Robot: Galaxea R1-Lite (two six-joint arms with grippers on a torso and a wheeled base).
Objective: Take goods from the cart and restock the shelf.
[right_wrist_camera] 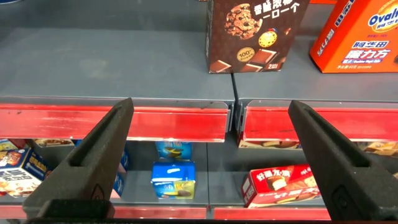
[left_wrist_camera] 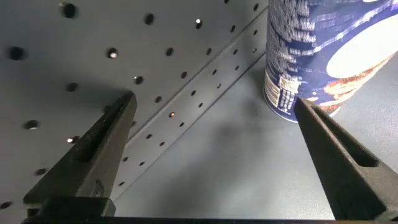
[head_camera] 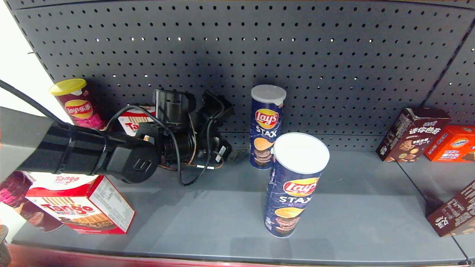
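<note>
Grey shelf (head_camera: 207,215), wafer box (head_camera: 131,123) partly hidden

Front navy chip can (head_camera: 293,185) & rear can (head_camera: 266,128) — both upright, mid shelf (head_camera: 352,207).

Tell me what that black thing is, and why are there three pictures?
It is the arm of a robot filling a shop shelf. The big picture comes from a camera on its head; the two small ones from cameras on its wrists. The dark prongs there are its pinchers: the left gripper and the right gripper, both open, holding nothing. On the shelf stand a front chip can and a back chip can, both blue, with a red wafer box to their left.
</note>
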